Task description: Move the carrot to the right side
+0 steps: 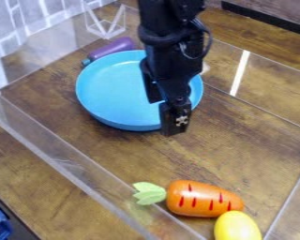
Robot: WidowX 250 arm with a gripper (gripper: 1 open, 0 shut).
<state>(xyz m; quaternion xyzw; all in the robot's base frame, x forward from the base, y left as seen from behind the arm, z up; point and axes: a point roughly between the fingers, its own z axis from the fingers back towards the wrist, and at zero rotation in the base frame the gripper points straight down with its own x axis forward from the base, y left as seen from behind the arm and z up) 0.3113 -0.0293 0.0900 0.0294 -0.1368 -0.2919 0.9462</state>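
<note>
Carrot [204, 198] on table, well apart from wide-open, empty pincer [175, 123].

Dark wood tabletop [259, 122]; clear acrylic walls [52, 141].

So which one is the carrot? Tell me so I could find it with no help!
Find the big blue plate on the wooden table, then look down toward the near edge. The carrot lies there on its side, orange with dark little marks and a pale green top. The toy touching it, the lemon, is plain yellow.
</note>
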